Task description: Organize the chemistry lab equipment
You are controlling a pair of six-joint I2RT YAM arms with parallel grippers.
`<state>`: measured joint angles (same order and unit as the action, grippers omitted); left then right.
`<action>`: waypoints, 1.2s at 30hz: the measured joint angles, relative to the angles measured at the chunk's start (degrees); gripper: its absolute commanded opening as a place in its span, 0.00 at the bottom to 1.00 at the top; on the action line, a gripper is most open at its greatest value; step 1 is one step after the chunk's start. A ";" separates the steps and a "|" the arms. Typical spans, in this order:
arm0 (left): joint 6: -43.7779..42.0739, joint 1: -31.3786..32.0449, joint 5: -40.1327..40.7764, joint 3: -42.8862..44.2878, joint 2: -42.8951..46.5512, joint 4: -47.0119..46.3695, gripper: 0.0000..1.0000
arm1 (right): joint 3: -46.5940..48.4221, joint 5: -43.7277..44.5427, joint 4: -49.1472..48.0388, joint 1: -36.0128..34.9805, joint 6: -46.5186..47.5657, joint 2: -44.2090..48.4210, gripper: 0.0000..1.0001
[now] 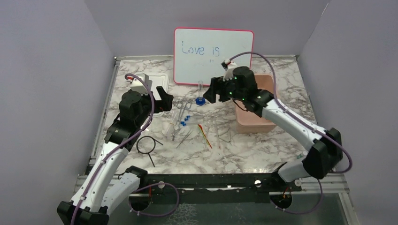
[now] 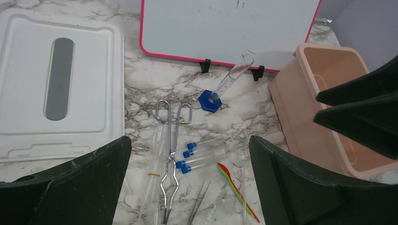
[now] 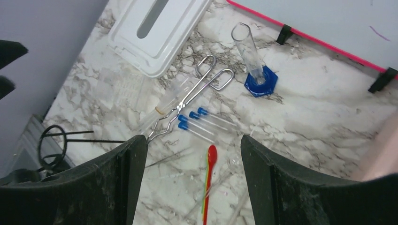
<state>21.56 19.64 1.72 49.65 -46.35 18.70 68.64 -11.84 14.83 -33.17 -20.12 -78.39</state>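
Note:
The lab items lie in the middle of the marble table. A black wire ring with stem [image 1: 146, 145] is at the front left. Metal tongs [image 1: 177, 117], several blue-capped tubes [image 1: 186, 120], thin tweezers [image 1: 184, 139] and a red-yellow stick [image 1: 204, 136] lie beyond it. A clear cylinder on a blue base [image 1: 200, 93] stands before the whiteboard. My left gripper [image 1: 165, 101] is open and empty above the tongs [image 2: 169, 159] and tubes [image 2: 199, 152]. My right gripper [image 1: 209, 91] is open and empty, held high over the stick [image 3: 209, 178] and tubes [image 3: 202, 122].
A pink tub [image 1: 253, 125] sits at the right under my right arm. Its white lid [image 1: 157, 82] lies flat at the back left. A pink-framed whiteboard [image 1: 213, 56] stands at the back. Clear glass rods [image 2: 152, 187] lie beside the tongs.

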 measured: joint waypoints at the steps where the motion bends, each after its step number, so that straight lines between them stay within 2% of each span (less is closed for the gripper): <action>1: 0.28 0.00 0.04 -0.15 -0.26 -0.72 0.98 | 1.42 2.08 -1.22 -1.92 0.46 -3.17 0.77; 7: 1.64 0.00 0.07 -2.01 -1.33 -3.02 0.98 | 4.42 12.17 -10.08 -5.14 1.25 -17.77 0.75; 14: 2.43 0.00 0.04 -3.15 -1.51 -3.34 0.98 | 7.61 16.15 -19.39 -5.27 2.80 -28.98 0.63; 17: 2.86 0.00 0.02 -3.37 -1.51 -3.65 0.97 | 8.50 17.29 -23.02 -5.51 3.82 -31.47 0.58; 25: 3.37 0.00 -0.20 -3.61 -1.66 -3.93 0.96 | 9.40 18.93 -27.41 -5.51 5.25 -34.12 0.56; 32: 4.13 0.00 -0.20 -3.76 -3.41 -3.39 0.95 | 9.29 18.91 -28.72 -5.57 6.69 -33.99 0.33; 36: 4.39 0.00 -0.24 -3.82 -4.59 -2.78 0.94 | 9.57 18.93 -28.72 -5.57 8.04 -33.99 0.28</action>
<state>25.96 19.64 1.48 45.82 -50.94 15.92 78.22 7.09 -13.89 -38.74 -12.08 -112.38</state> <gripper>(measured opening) 0.945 0.315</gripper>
